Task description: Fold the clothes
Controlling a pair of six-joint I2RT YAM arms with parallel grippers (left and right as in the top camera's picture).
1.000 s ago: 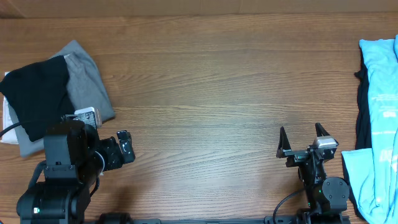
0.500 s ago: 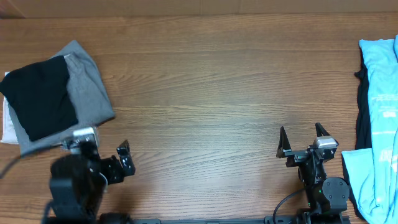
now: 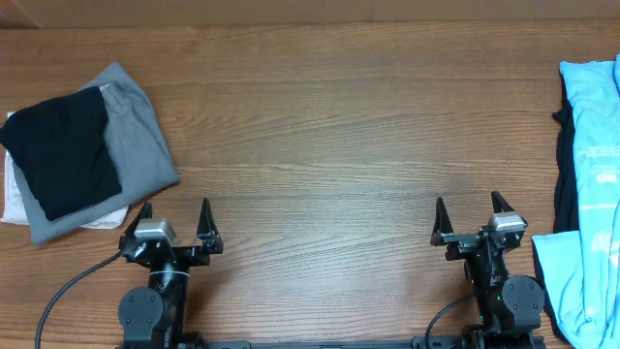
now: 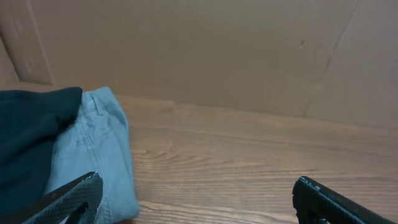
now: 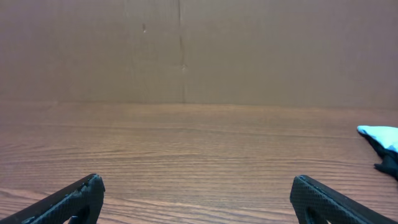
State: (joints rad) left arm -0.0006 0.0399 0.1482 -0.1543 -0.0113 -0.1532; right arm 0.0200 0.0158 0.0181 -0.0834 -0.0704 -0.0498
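A folded stack lies at the table's left: a black garment (image 3: 60, 150) on a grey garment (image 3: 136, 136), with a white one (image 3: 12, 199) beneath. The left wrist view shows the grey garment (image 4: 93, 155) and the black one (image 4: 28, 137). An unfolded pile with a light blue garment (image 3: 593, 165) over a black one (image 3: 563, 194) lies at the right edge; its corner shows in the right wrist view (image 5: 380, 134). My left gripper (image 3: 175, 217) is open and empty near the front edge, just right of the stack. My right gripper (image 3: 469, 215) is open and empty, left of the pile.
The wooden table (image 3: 320, 126) runs between the two piles. A brown cardboard wall (image 5: 186, 50) stands along the table's far edge. A cable (image 3: 73, 286) trails from the left gripper's wrist camera.
The left arm has drawn back from the folded stack and settled at the front edge, its gripper now pointing forward and open. The right arm has not moved.
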